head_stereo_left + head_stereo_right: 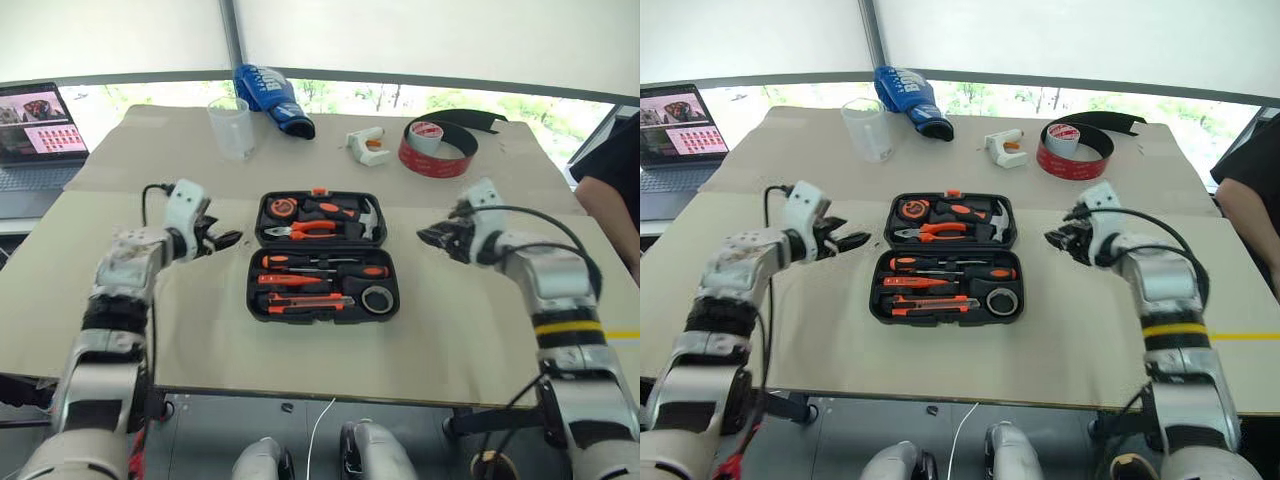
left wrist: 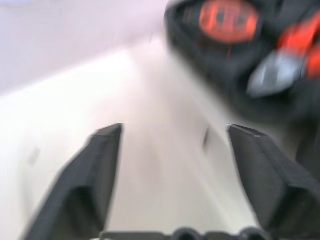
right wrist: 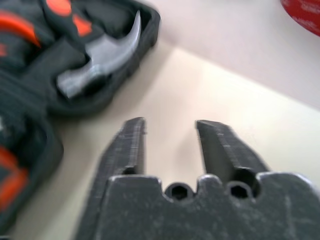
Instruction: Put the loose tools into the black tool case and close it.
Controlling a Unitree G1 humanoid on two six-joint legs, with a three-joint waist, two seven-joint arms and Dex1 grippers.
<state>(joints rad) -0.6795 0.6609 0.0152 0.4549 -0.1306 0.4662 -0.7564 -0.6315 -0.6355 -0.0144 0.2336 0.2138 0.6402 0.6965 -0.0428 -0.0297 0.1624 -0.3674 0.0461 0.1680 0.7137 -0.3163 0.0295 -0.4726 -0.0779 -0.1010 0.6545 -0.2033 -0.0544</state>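
Between the left claw [image 1: 225, 240] and the right claw [image 1: 432, 238], on the desk [image 1: 470, 330]: black tool case [image 1: 322, 255], lying open and flat, screwdrivers [image 1: 325, 270], utility knife [image 1: 305, 303] and small tape roll [image 1: 377, 298] seated in its slots. Both claws empty and gapped, flanking the case. Risks, as judged: an uneven lift of the lid skews the case, or a proud tool blocks the latch.
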